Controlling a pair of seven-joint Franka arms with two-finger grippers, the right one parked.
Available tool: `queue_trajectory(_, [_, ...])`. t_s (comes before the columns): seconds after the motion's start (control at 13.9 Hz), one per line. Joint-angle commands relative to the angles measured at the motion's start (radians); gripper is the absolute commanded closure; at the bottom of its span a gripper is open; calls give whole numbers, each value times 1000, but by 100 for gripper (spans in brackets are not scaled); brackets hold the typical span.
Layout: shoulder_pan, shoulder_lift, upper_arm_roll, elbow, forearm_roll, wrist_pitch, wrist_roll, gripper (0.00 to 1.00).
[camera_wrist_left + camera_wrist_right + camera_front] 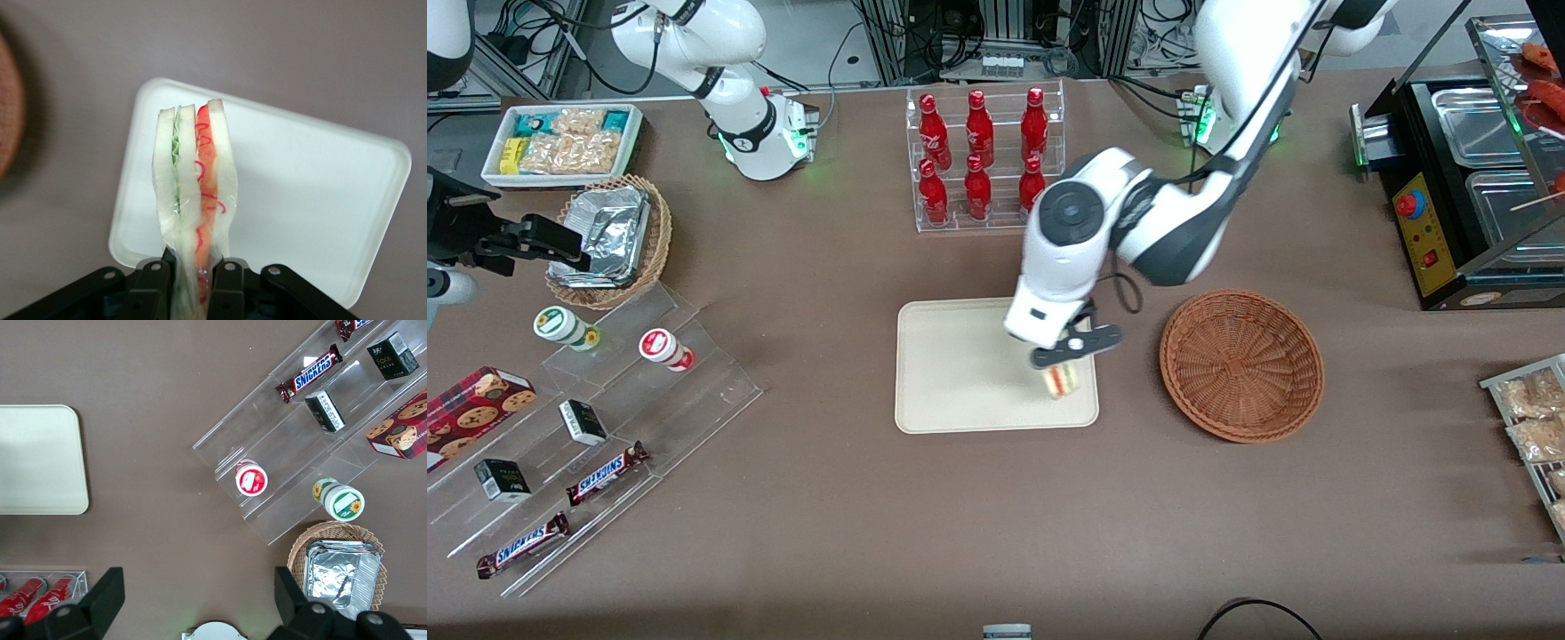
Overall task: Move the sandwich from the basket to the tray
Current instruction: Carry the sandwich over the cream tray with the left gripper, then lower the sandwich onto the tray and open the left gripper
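Front view: claw (1069, 360) above the tray (951, 373), at its edge nearest the basket (1241, 364), fingers (228, 290) clamped on the sandwich (193, 193). Sandwich hangs below the claw, over the tray. Basket beside it on the worktop (996, 516).

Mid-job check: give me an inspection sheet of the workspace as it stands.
Surface: brown table.
Job's things: sandwich held over the tray; basket empty.
Clutter: red bottles in a clear rack, Snickers bars, foil containers.
Grippers: gripper above the tray's basket-side end, shut on the sandwich.
Cables: black cable at the table's near edge.
Surroundings: hot-food warmer at the working arm's end.
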Motion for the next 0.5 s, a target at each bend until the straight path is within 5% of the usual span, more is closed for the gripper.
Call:
queue_trajectory(0.0, [-61,70,2,54,15,45,89,100])
queue_trajectory(0.43, [-121,179,5,55,96,140,133,100])
